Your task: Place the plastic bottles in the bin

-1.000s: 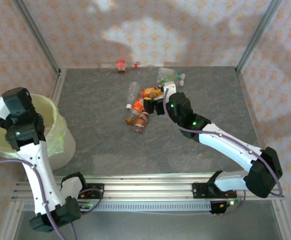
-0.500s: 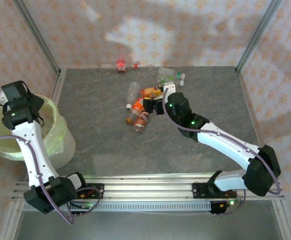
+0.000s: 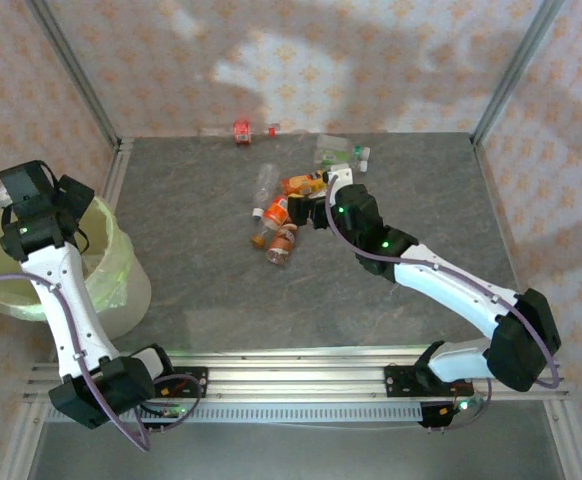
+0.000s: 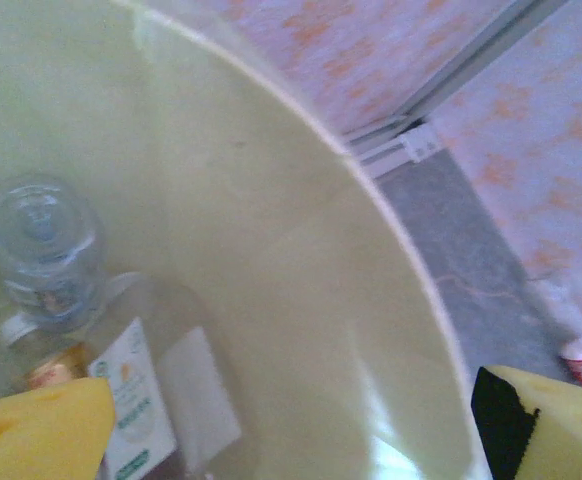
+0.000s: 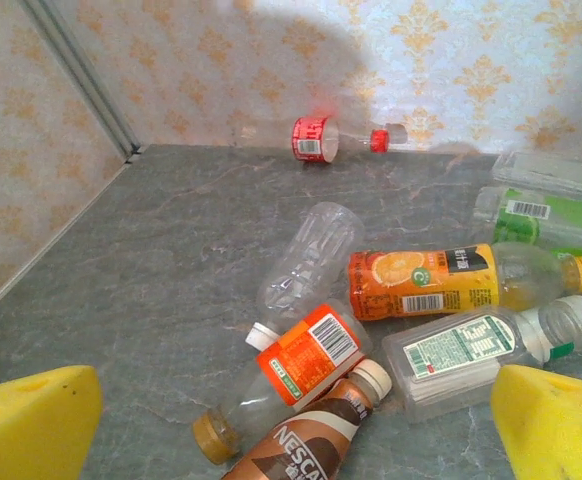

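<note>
Already, clear bottles (image 4: 43,245) inside bin (image 4: 301,260)

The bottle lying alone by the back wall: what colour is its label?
The bottle has a red label; the right wrist view shows it best.

lighting: bright, diffuse. shadows: broad soft patches on far wall (image 3: 371,50). focus: bin (image 4: 271,250) interior hazy, soft, faint glare inside; bottles (image 5: 421,285) on desk (image 5: 151,260) sharp.

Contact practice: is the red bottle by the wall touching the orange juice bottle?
Apart: right wrist view shows bare table between the red bottle and the orange juice bottle.
</note>
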Action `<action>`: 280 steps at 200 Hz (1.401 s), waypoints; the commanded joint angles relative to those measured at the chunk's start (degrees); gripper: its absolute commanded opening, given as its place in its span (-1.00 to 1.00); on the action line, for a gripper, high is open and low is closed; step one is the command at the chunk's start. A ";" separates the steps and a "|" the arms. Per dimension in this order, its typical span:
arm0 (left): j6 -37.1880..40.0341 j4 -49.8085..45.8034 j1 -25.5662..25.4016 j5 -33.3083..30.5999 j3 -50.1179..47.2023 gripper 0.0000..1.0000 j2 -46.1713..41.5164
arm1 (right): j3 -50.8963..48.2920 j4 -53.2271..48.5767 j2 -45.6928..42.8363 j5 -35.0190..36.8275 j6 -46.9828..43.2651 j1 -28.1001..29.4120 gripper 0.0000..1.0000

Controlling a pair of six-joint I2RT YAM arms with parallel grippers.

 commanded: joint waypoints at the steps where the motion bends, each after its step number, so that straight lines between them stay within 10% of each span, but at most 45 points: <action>1: -2.24 0.10 0.13 6.00 3.11 0.89 -2.46 | 1.88 -1.36 0.17 2.42 3.19 -1.14 1.00; 170: 0.17 3.41 -49.01 -8.50 17.93 0.99 13.39 | -0.93 -8.83 -4.32 16.03 17.24 -10.01 0.99; 280: 13.27 -0.61 -53.08 1.62 36.94 0.99 51.19 | -1.38 -15.28 -6.32 15.27 20.67 -14.18 0.99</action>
